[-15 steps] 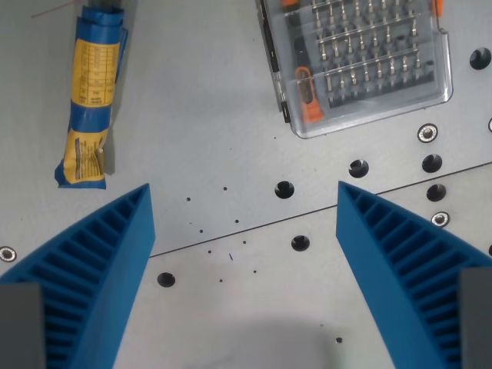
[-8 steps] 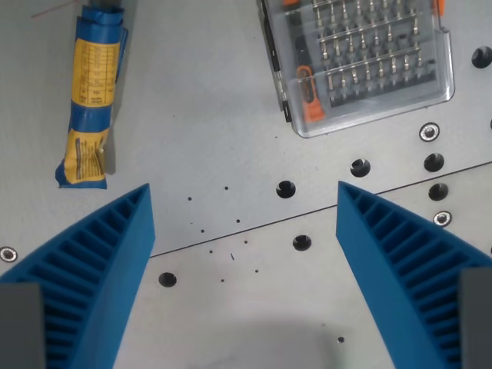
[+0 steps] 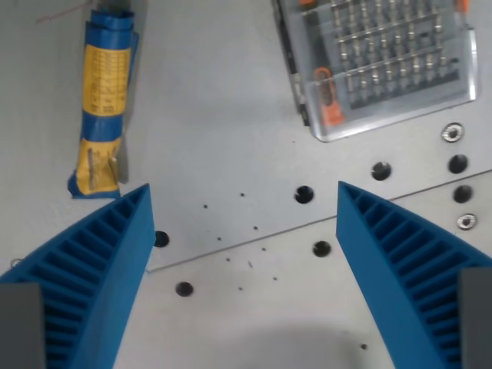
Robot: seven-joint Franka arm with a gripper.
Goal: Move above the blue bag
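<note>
Two ribbed blue fingers [image 3: 84,284] of my gripper [image 3: 244,284] stand wide apart over the grey table [image 3: 215,115], empty, with the blue bag [image 3: 104,104] lying at the wrist view's upper left.

No text, brand or number can be read anywhere in this view. The rolled blue plastic bag [image 3: 104,104], lying ahead of the end effector [image 3: 242,265] toward the wrist view's left, carries a yellow label with rows of fine dark print, but the print is too small and blurred to make out. The clear plastic screwdriver-bit case [image 3: 382,65], ahead toward the wrist view's right, shows no legible marking either.
</note>
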